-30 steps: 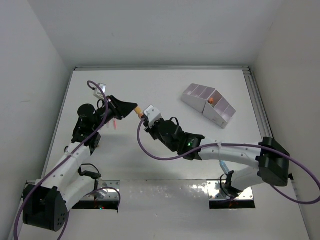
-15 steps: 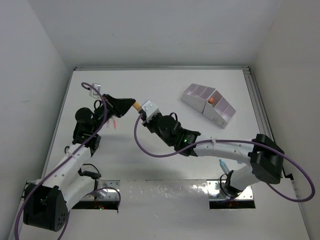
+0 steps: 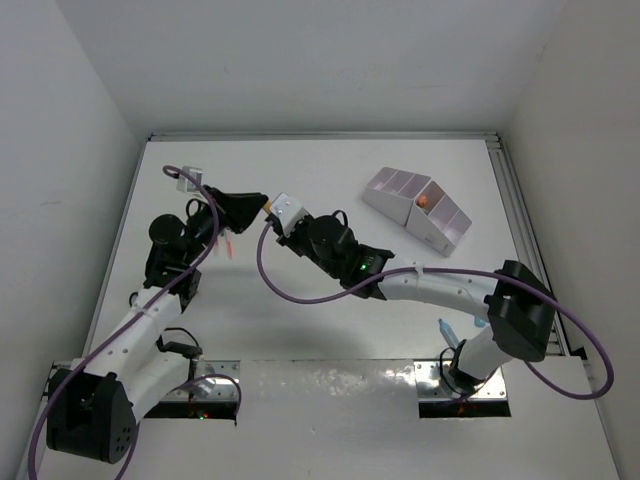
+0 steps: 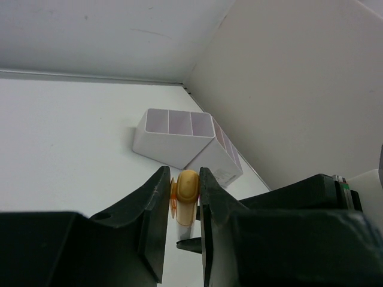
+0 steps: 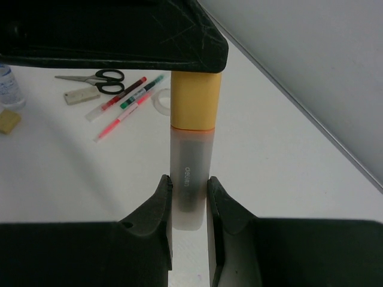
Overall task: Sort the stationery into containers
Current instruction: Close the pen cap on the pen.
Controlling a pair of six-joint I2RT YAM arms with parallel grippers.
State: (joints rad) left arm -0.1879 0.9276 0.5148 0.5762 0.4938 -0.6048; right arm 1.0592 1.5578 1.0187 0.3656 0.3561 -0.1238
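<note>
Both my hands are on one marker (image 5: 192, 107) -- orange cap, cloudy grey body. My left hand (image 4: 184, 179) pinches the cap end and my right hand (image 5: 189, 191) pinches the body, jaws pressed to its sides. The marker sits between the two hands, left of centre over the tabletop (image 3: 330, 170), well apart from the white organiser (image 3: 415, 212) at far right. One small orange thing (image 3: 424, 201) lies in one organiser compartment. On the tabletop past the marker in the right wrist view: black-handled scissors (image 5: 96, 76), pale eraser (image 5: 82, 95), red and green pens (image 5: 122, 98), tape ring (image 5: 160, 101) -- bottle (image 5: 9, 84) at the left edge.
</note>
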